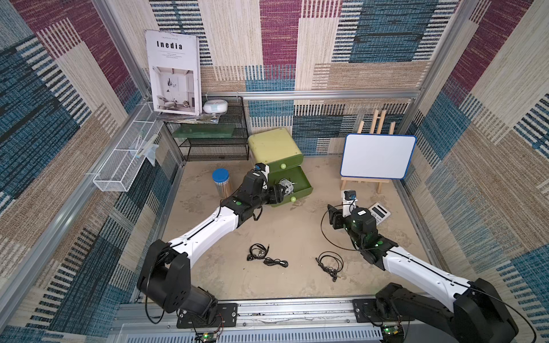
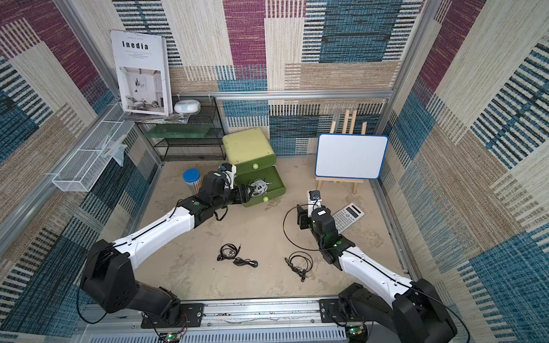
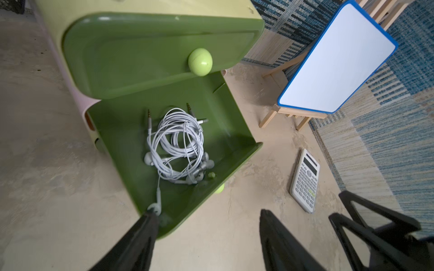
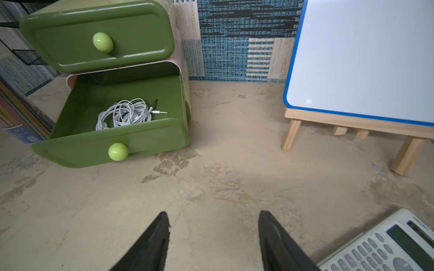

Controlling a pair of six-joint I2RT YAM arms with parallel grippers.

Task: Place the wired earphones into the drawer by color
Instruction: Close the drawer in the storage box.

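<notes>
**Two robot arms work a sand-coloured desk [image 1: 297,225] walled in patchwork carpet.** The left arm [image 1: 208,224] stretches to a green two-drawer chest [image 1: 274,145] at the back. Its left gripper [image 3: 206,220] hangs over the near corner of the pulled-out lower drawer [image 3: 225,122], fingers [image 3: 143,237] spread wide and gripping nothing. One white earbud [image 3: 155,207] on its cord lies against the tip of one finger; whether it hooks on or merely touches cannot be told.

The right arm [image 1: 416,267] hovers mid-desk, its right gripper [image 4: 213,223] over bare surface, fingers [image 4: 272,237] parted fairly wide and empty.

A black wire shelf [image 1: 214,148] carrying an "Inedia" magazine [image 1: 173,74] stands left of the chest, and a blue-framed whiteboard [image 1: 377,156] on a wooden easel stands right of it. The upper drawer [image 4: 70,51] is shut. A blue-lidded jar [image 1: 221,184] stands just beside the left wrist.

A white calculator [image 3: 305,180] lies near the right gripper, partly covered by the wrist in both top views and cut off by the frame edge in the right wrist view.

The white earphones [image 3: 176,140] sit heaped in coils inside the lower drawer, jack plugs poking out. In both top views the left gripper hides the drawer's near-left corner.

A black earphone tangle [image 1: 263,255] and a black earphone coil [image 1: 329,262] lie on the near desk, well apart from the chest. How many sets they hold is hard to make out.
</notes>
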